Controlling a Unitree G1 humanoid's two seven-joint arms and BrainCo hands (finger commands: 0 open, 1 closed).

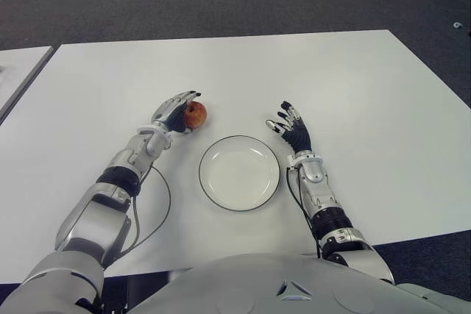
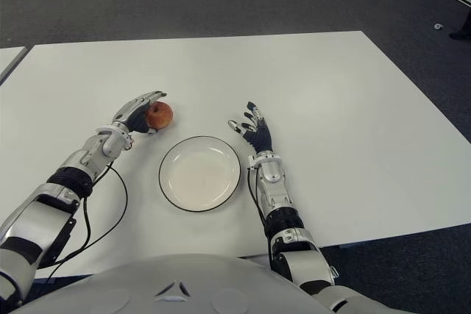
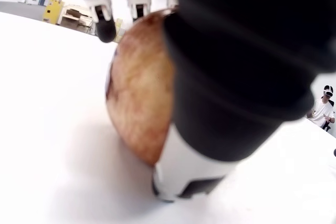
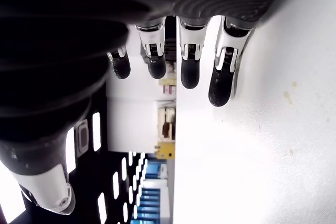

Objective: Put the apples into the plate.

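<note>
Grey carpet floor around wide white table (image 1: 353, 86).

Eye views: round white plate with dark rim (image 1: 239, 173) empty at table's near middle. Single red-yellow apple (image 1: 195, 115) on table just beyond plate's left edge, not yet in plate. Left hand (image 1: 174, 114) open against apple. Right hand (image 1: 293, 130) beside plate's right edge, spread, holding nothing.

Left wrist view: thumb and fingers (image 3: 105, 22) open beside apple, apple apparently touching tabletop; person far off in background.

Right wrist view: fingers (image 4: 189, 66) straight, apart, nothing held.

Judgement: grasp, lift and transfer remain.

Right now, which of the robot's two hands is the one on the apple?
The left hand: its fingers are spread beside the red apple on the white table, left of the empty plate. The right hand is open, holding nothing.
</note>
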